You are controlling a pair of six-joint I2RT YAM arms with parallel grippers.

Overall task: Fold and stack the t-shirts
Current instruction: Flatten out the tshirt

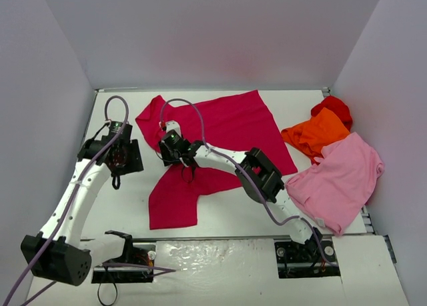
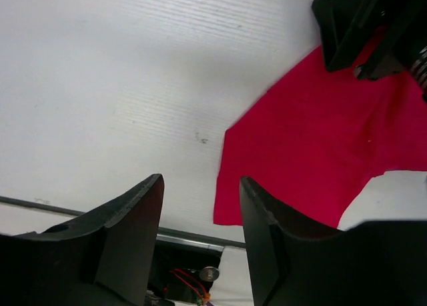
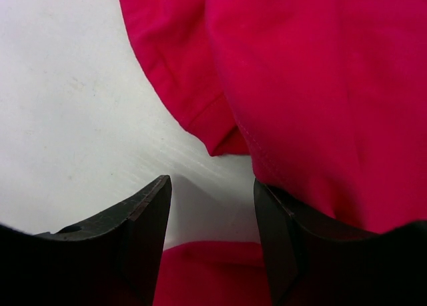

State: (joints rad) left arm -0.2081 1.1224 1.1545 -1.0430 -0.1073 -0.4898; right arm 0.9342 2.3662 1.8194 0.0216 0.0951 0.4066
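Crimson t-shirt (image 1: 230, 129) lies diagonally, far-right to near-left

no readable text, labels, brands, numbers or signs in any view. nothing printed on the shirts, the arms or the table.

The right pincer (image 1: 186, 162) hovers over the crimson t-shirt (image 1: 230, 123); the left pincer (image 1: 120, 165) hangs left of it, above bare table (image 1: 127, 209).
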